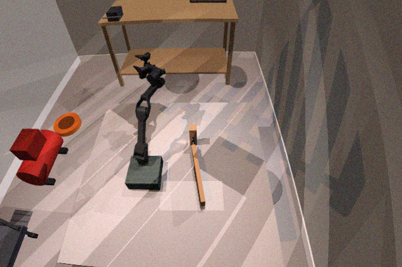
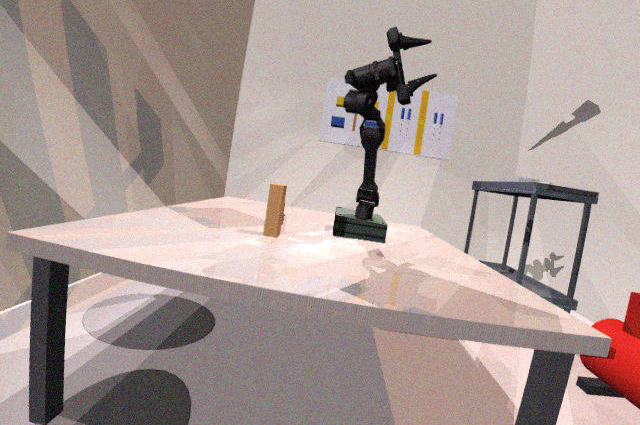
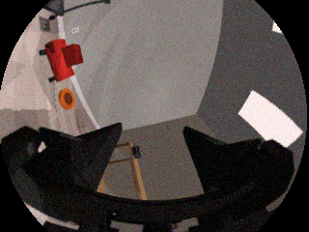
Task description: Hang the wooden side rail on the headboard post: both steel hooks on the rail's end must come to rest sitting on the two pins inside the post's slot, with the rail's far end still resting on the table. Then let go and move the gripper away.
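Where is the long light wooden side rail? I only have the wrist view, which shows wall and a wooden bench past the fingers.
Observer: The wooden side rail lies along the white table, beside the arm's green base.
Operator: And the post?
Observer: The short upright wooden headboard post stands at one end of the rail, meeting it; whether the hooks sit on the pins is too small to tell.
Operator: Am I holding anything?
Observer: No. The gripper is open and empty, raised high above the table, apart from both.
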Controlling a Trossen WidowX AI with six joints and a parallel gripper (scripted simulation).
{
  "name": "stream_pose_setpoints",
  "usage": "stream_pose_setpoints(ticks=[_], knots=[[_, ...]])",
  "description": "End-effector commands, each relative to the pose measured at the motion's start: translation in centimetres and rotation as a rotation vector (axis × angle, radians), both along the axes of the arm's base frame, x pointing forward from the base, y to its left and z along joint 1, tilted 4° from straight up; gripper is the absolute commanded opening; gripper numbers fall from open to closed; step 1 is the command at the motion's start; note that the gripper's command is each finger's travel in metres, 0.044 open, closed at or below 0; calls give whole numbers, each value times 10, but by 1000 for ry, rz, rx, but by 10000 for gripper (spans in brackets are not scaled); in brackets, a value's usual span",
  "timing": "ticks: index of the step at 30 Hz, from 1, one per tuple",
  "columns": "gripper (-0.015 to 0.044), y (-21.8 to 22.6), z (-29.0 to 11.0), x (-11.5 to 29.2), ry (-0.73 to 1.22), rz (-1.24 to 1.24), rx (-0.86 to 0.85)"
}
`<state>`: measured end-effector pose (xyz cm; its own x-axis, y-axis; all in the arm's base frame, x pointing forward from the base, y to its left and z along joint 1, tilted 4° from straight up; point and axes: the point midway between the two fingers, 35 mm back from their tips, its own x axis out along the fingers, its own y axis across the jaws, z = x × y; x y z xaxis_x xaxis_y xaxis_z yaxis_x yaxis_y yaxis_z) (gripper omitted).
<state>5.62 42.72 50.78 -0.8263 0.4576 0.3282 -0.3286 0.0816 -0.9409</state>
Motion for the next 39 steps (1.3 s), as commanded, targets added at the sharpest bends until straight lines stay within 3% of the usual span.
stream_pose_setpoints(ticks=[1,23,39], knots=[[426,0,0,0,4,0,-4],[440,2,-2,103,828,37,-721],[440,-17,-43,187,1624,157,-1053]])
